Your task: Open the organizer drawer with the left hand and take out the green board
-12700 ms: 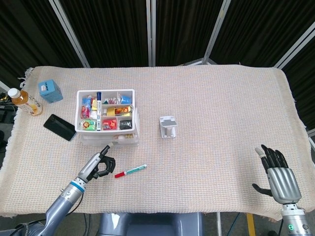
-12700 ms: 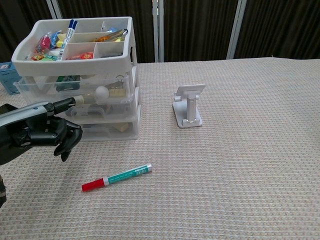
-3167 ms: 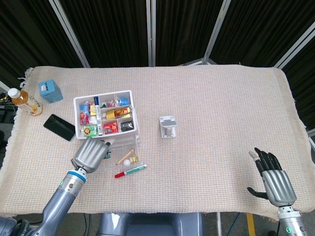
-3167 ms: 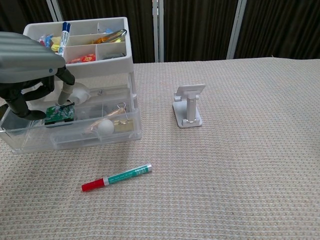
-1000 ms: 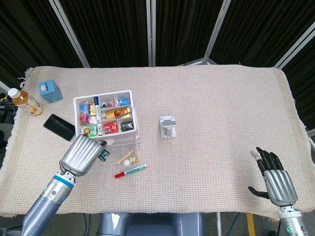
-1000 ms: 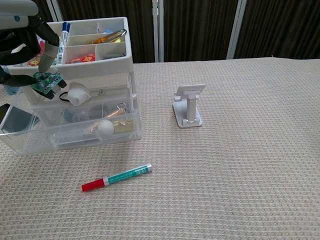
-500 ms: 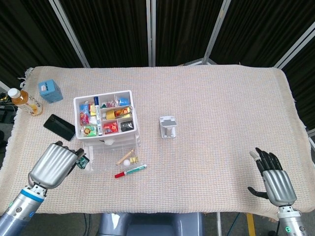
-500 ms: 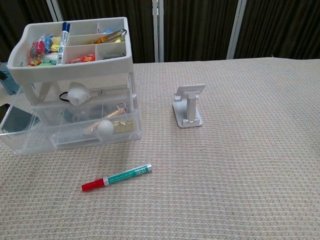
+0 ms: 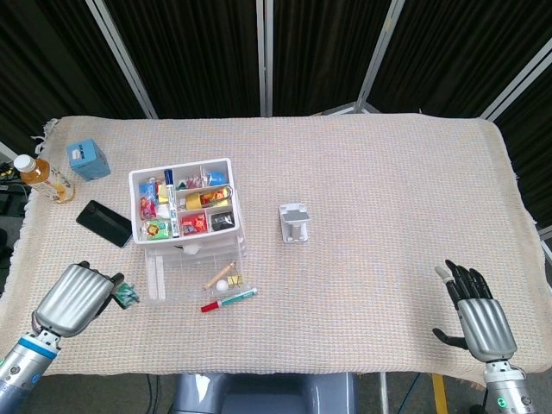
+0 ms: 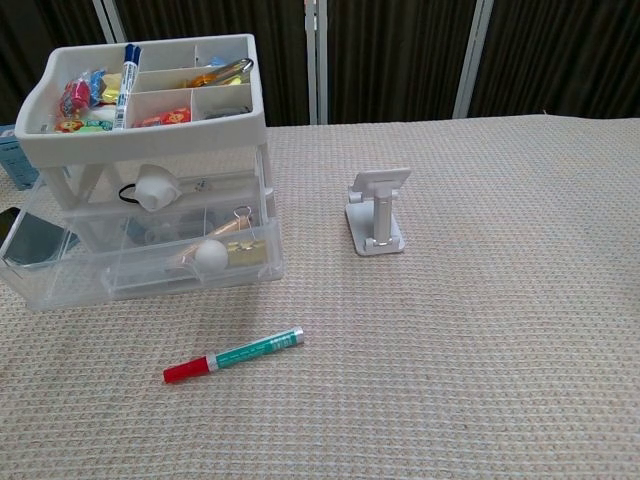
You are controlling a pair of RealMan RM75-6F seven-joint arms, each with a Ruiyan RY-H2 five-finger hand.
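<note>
With the left hand (image 9: 73, 299) pinching the green board (image 9: 128, 295) at the drawer's (image 9: 185, 276) nine o'clock, it should lower it flat onto the cloth before releasing, while the right hand (image 9: 479, 321) idles with fingers spread.

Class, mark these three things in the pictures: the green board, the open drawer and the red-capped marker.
green board (image 9: 128, 295), head view, its visible end beside the left hand (image 9: 72, 298).
open drawer (image 10: 60, 290), chest view, front wall.
red-capped marker (image 10: 235, 354), chest view, mid barrel.

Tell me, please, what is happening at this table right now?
The robot's left hand holds the green board above the cloth, to the left of the organizer. The clear drawer stands pulled out toward the robot, with a white ball and small items inside. A red-capped marker lies just in front of it. The right hand is open at the table's near right edge, holding nothing.
</note>
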